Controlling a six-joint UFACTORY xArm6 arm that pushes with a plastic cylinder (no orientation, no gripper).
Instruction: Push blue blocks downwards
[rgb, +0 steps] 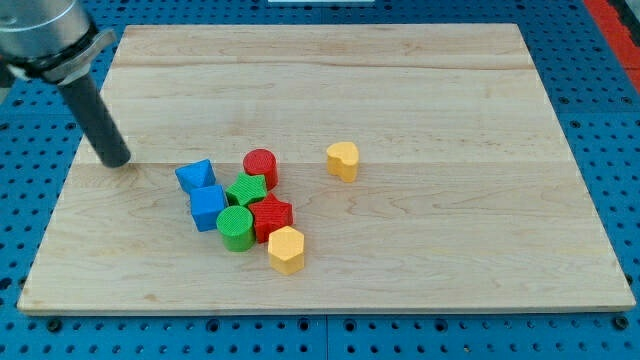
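Two blue blocks lie left of the board's middle: a blue wedge-like block (195, 175) and, just below it and touching, a blue cube (207, 207). My tip (117, 161) rests on the board to the left of the blue wedge-like block, a clear gap away and slightly higher in the view. The rod slants up to the view's top left.
Packed against the blue blocks' right side are a red cylinder (260, 166), a green star (245, 190), a green cylinder (235, 227), a red star (271, 216) and a yellow hexagon (286, 249). A yellow heart-shaped block (342, 160) stands alone to the right. The wooden board (450, 250) ends near the view's bottom.
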